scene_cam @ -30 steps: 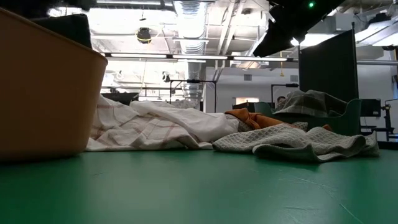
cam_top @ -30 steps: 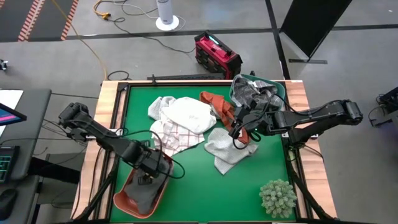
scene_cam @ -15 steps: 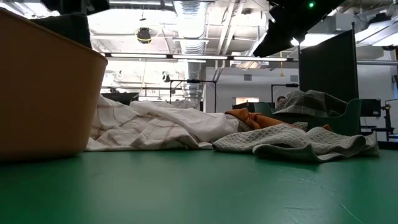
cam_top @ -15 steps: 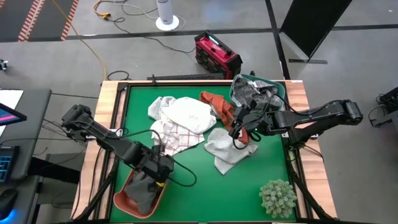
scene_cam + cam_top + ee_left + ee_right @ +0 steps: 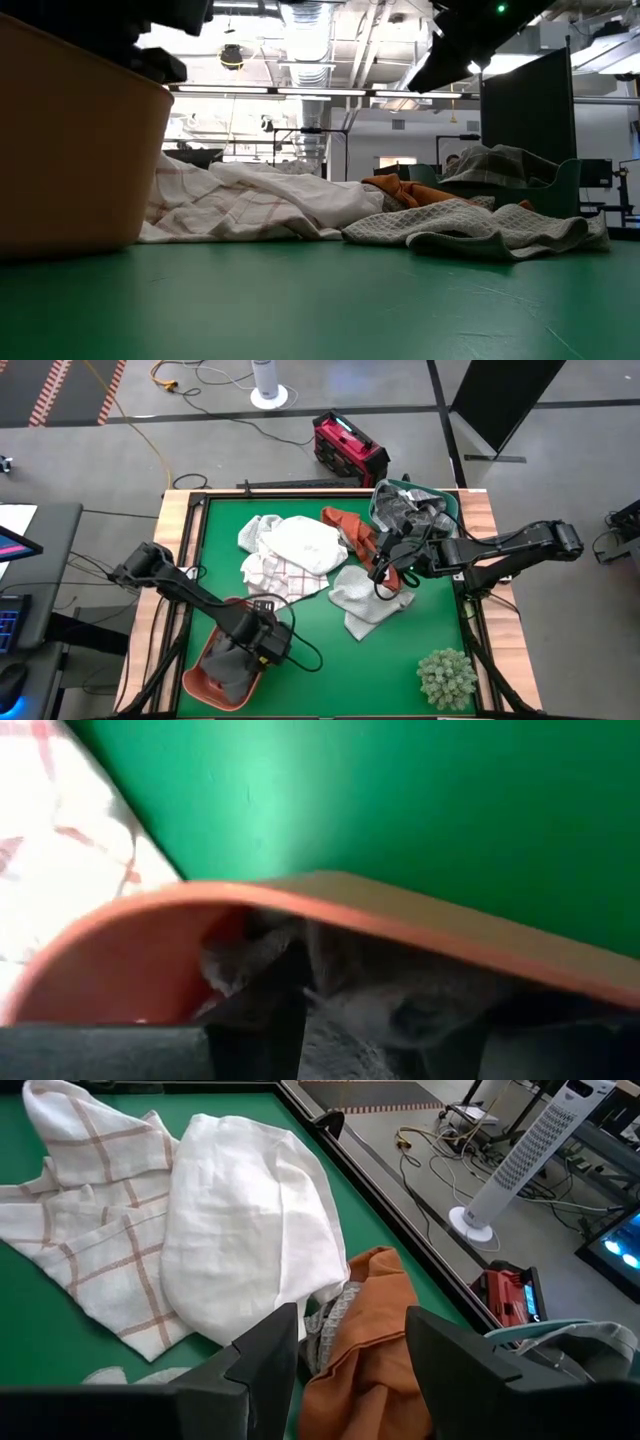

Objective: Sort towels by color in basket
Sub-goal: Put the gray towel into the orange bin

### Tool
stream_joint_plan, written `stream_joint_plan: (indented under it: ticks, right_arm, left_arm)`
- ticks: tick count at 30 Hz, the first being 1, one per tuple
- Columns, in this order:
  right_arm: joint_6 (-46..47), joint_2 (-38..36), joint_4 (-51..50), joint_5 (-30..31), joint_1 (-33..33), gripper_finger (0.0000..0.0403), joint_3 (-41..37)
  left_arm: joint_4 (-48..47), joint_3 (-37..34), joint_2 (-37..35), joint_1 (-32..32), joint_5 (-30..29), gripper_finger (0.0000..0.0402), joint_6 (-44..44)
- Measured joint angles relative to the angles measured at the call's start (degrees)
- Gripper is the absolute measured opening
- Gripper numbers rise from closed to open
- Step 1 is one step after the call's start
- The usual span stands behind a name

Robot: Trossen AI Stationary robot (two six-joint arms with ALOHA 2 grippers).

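Hiding left claw: orange basket

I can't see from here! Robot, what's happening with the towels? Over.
Left gripper over orange basket, grey towel inside. Right gripper open above rust-orange towel, empty. White towel and checked towel unsorted on table. Nothing blocking.

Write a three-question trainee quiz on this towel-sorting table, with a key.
1. True or false: the left gripper is over the orange basket.
2. Which towel is the right gripper above? A rust-orange towel B white towel C checked towel
3. Fill in: the towel in the orange basket is ____.

Key: 1 true; 2 A; 3 grey.
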Motion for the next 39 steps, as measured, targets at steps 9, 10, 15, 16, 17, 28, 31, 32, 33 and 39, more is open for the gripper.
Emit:
stream_joint_plan:
  ticks: [9,10,15,16,17,28,31,32,33,39]
  right_arm:
    - [0.07,0.0,-0.43,-0.48,0.0,0.0217,0.0]
    - [0.07,-0.01,-0.39,-0.95,0.0,0.0217,0.0]
    - [0.07,0.0,-0.24,-1.09,0.0,0.0217,0.0]
    - [0.07,0.0,-0.2,-1.09,0.0,0.0217,0.0]
    - [0.07,0.0,-0.2,-1.09,0.0,0.0217,0.0]
    - [0.04,0.0,-0.18,-1.11,0.0,0.0217,0.0]
    - [0.04,0.0,-0.15,-1.11,-0.02,0.0217,0.0]
    - [0.04,0.0,-0.09,-1.11,-0.02,0.0217,0.0]
    - [0.04,0.0,0.03,-1.1,-0.02,0.0217,0.0]
    - [0.04,0.0,0.17,-1.09,-0.02,0.0217,0.0]
  left_arm:
    - [6.64,-7.28,-2.65,0.0,5.23,0.0151,-1.89]
    - [6.96,-8.11,-3.18,0.0,5.54,0.0151,-2.13]
    - [5.47,-10.5,-6.65,0.86,5.44,0.0151,-5.32]
    - [5.62,-11.09,-7.82,1.13,5.04,0.0151,-6.47]
    - [5.71,-11.77,-8.9,1.38,4.48,0.0151,-7.83]
    - [6.11,-22.42,-16.93,3.17,1.85,0.0151,-19.11]
    - [6.17,-22.51,-17.95,3.15,1.85,0.0151,-20.57]
    - [6.22,-22.51,-18.37,3.15,1.87,0.0151,-20.77]
    - [6.22,-22.51,-18.85,3.17,1.87,0.0151,-21.01]
    - [6.18,-22.51,-22.73,3.15,1.93,0.0151,-23.21]
